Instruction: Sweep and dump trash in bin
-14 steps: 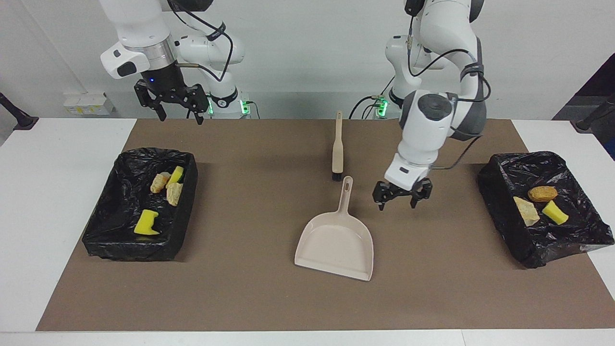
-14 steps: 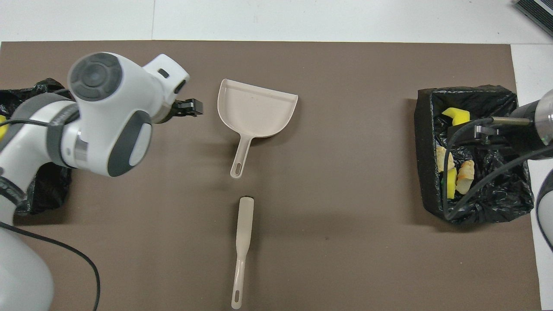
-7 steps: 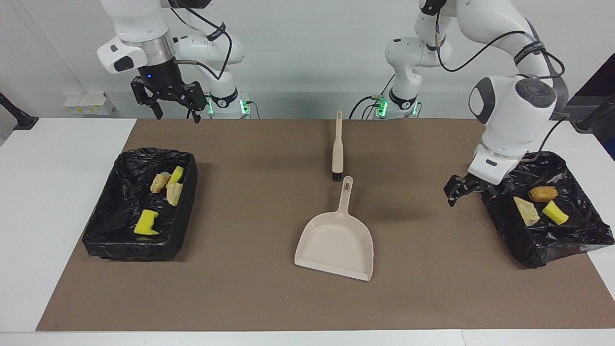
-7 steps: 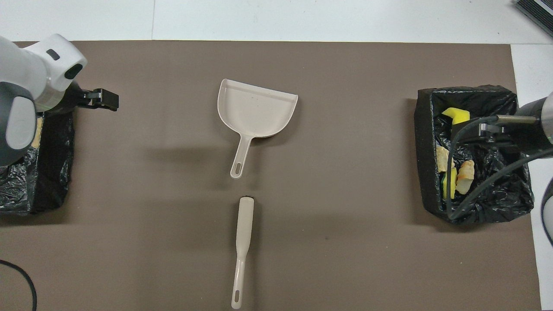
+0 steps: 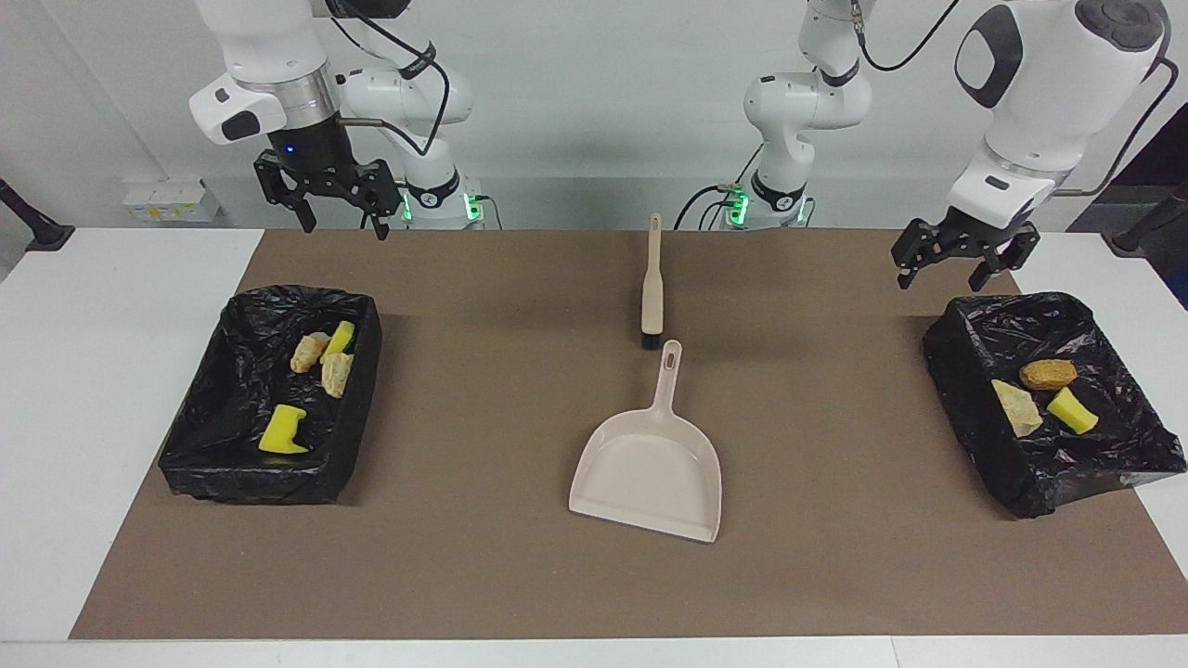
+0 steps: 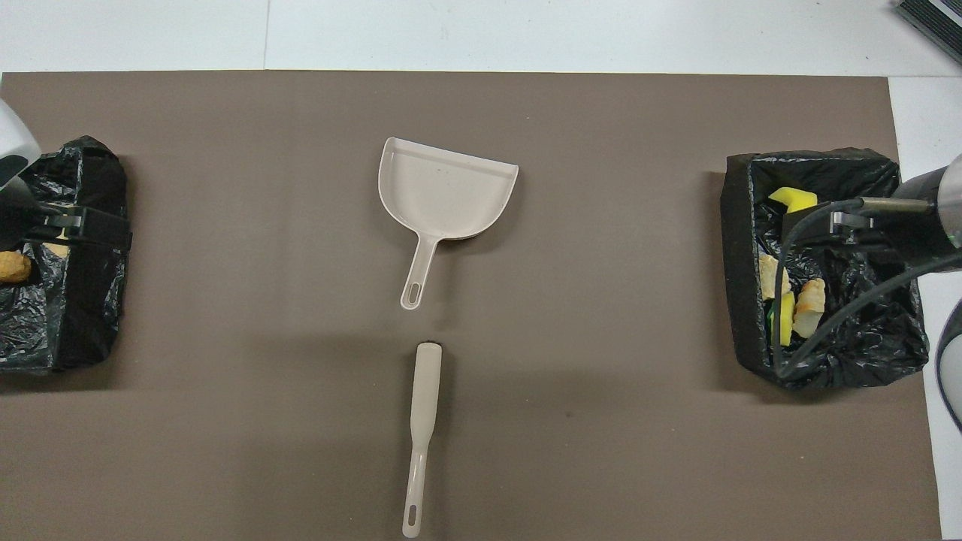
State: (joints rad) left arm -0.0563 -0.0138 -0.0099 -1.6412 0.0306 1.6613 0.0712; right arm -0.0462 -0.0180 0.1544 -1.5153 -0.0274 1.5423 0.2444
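Facing view: the trash sits in two black-lined bins — four scraps (image 5: pixel 311 376) in the bin (image 5: pixel 200 464) at the right arm's end of the desk (image 5: pixel 111 371), three scraps (image 5: pixel 1044 390) in the bin (image 5: pixel 984 468) at the left arm's end. None lies loose on the brown mat (image 5: pixel 464 557), so the job looks done. The dustpan (image 5: pixel 650 468) rests mid-mat, its handle pointing toward the robots and in line with the brush (image 5: pixel 653 288), which lies nearer them. The left end effector (image 5: pixel 961 252) hangs empty, fingers apart, over its bin's inner edge; the right end effector (image 5: pixel 332 193) hangs over the mat's robot-side edge, fingers apart too. Both tools lie midway between the arms.
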